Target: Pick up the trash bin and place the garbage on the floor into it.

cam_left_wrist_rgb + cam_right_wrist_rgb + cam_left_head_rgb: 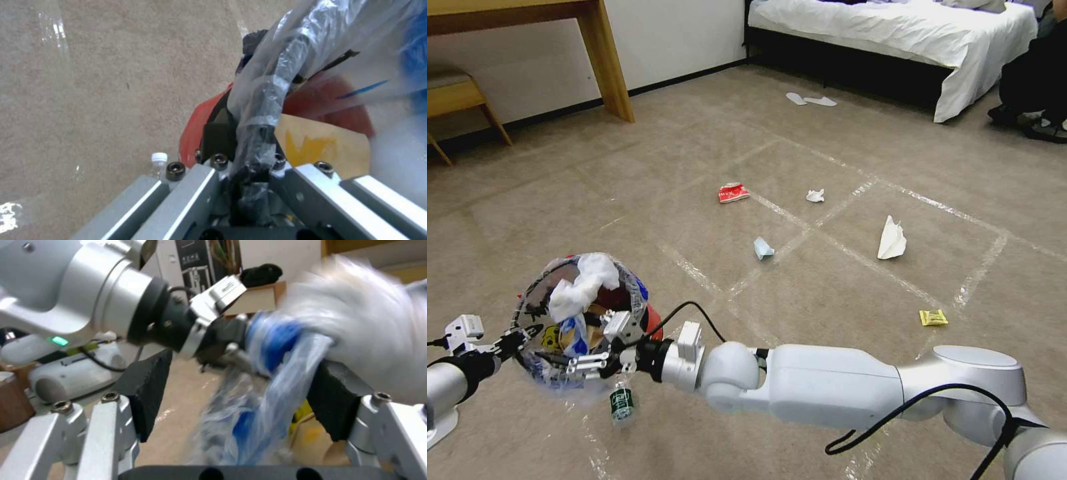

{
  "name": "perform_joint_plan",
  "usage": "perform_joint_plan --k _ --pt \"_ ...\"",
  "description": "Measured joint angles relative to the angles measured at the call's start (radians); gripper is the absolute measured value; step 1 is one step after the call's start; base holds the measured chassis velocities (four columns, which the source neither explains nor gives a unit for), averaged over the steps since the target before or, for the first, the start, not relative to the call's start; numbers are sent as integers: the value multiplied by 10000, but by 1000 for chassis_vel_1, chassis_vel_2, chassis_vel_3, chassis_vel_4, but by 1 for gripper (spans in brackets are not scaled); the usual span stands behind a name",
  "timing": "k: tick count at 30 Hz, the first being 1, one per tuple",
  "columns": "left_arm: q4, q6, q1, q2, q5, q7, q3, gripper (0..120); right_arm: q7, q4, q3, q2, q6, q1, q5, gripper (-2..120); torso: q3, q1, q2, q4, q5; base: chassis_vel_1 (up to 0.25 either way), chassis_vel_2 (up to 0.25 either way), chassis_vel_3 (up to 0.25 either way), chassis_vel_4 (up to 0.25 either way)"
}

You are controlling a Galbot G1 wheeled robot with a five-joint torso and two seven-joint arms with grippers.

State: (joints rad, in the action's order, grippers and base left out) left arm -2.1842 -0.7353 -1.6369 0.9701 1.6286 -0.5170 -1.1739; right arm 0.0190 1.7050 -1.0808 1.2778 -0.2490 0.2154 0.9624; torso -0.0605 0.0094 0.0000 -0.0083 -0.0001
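Head view: bin (584,320) held off the floor (840,280) at near left, left gripper (514,343) at its rim, right gripper (594,360) over the mouth. Blue-white plastic bag hangs over the mouth; could spill if the bin tilts. Bottle (622,403) lies beneath.

Left wrist view: left fingers (218,133) closed on rim and liner (267,96); liner could slip.

Right wrist view: right fingers (146,390) open astride blue-white plastic (267,380); may snag it.

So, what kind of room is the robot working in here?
Most likely a bedroom or hotel room: a bed with white sheets, carpeted floor, and a wooden desk by the wall.
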Motion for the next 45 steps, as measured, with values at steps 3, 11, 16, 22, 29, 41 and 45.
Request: perform_joint_plan --k 3,11,16,22,29,41,45 --pt "1 0 9 27 0 0 -2 0 51 14 -105 38 9 1 -10 68 0 0 0 0 0 0 0 0 0" --pt "-70 0 30 147 -7 5 14 0 147 23 -202 137 37 -48 -5 68 0 0 0 0 0 0 0 0 0" --pt "-105 0 44 190 -16 11 47 0 145 27 -201 159 42 -77 5 68 0 0 0 0 0 0 0 0 0" --pt "-156 3 27 235 -70 39 82 0 129 -21 -101 209 42 -96 43 68 0 0 0 0 0 0 0 0 0" --pt "-149 3 35 279 -121 90 125 0 133 159 377 273 21 -88 236 68 -1 0 0 0 0 0 0 0 0" --pt "-121 3 51 325 -332 222 23 0 287 866 3212 517 121 -116 1129 73 0 0 0 0 0 0 0 0 0" --pt "-209 1 12 402 -555 367 -104 0 246 1034 5109 418 -20 -29 1534 82 -1 0 0 2 0 0 0 0 0"
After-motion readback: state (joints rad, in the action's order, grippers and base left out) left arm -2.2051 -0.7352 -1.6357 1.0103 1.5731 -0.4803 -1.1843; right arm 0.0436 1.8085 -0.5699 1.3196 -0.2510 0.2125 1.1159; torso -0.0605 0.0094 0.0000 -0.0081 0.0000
